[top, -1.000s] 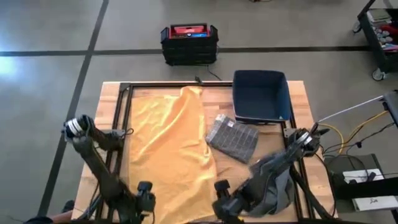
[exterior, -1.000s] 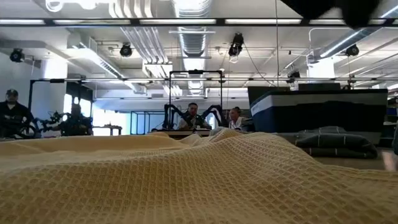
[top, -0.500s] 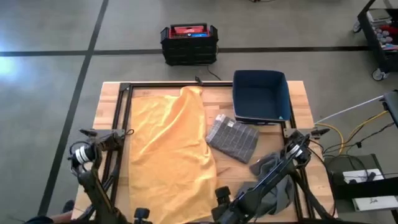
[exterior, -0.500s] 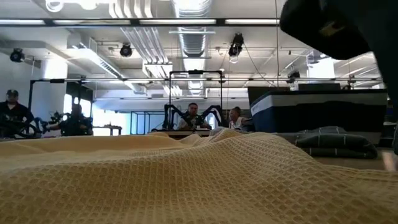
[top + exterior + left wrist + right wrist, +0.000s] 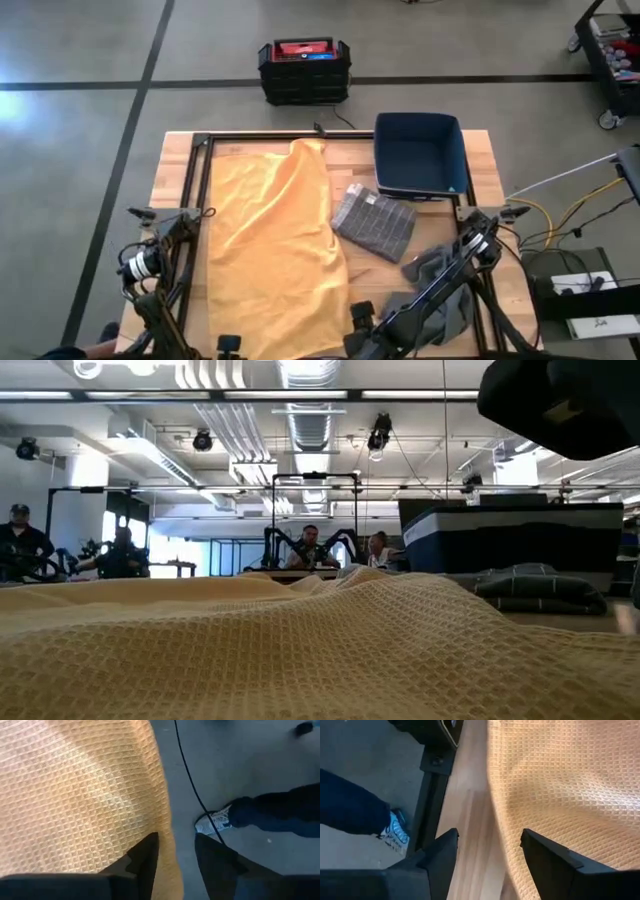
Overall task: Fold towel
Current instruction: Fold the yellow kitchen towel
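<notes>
Wooden table (image 5: 175,150), yellow towel (image 5: 270,240) lengthwise front-to-back, both grippers' fingers spread.

A yellow waffle-weave towel (image 5: 300,650) fills the lower half of the frame, rumpled into low folds that rise toward the middle. At 3 o'clock a dark blue bin (image 5: 510,538) with a pale rim stands behind a folded grey cloth (image 5: 540,588), which lies on the surface (image 5: 590,620). At 1 o'clock a dark arm part (image 5: 565,405) hangs in from above. Beyond, under ceiling ducts and lights, seated people (image 5: 312,546) show at centre, and another person (image 5: 20,540) sits at 9 o'clock.
</notes>
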`<state>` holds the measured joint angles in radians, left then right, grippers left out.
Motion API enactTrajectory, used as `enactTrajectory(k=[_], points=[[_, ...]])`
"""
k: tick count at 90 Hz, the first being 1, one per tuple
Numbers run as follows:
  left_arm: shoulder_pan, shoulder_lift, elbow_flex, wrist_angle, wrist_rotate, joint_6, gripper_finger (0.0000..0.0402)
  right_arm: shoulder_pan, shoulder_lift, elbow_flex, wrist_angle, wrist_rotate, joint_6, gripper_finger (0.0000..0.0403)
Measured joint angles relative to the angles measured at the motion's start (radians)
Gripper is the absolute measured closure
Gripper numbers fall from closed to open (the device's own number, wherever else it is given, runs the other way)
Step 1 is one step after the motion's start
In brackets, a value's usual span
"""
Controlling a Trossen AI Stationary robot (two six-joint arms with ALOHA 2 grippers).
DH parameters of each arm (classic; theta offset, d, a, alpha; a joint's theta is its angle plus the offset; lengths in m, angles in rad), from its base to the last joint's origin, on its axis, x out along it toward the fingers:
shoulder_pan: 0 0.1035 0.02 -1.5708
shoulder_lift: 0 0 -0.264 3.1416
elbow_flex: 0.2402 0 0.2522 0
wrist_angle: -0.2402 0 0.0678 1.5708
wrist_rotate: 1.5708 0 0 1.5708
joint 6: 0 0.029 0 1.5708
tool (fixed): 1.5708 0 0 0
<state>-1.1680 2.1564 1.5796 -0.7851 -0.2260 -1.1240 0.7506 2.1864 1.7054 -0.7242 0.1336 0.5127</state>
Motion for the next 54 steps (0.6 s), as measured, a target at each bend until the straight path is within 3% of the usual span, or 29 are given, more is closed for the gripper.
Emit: enactTrajectory(k=[29,54], points=[[0.004,-0.031,-0.009,-0.175,-0.043,0.015,0.0335,0.002,0.0,-0.002,0.001,0.0,0.011,0.0191],[0.003,-0.035,-0.028,-0.092,-0.034,0.015,0.0336,0.004,0.0,-0.002,0.001,0.0,0.011,0.0198]])
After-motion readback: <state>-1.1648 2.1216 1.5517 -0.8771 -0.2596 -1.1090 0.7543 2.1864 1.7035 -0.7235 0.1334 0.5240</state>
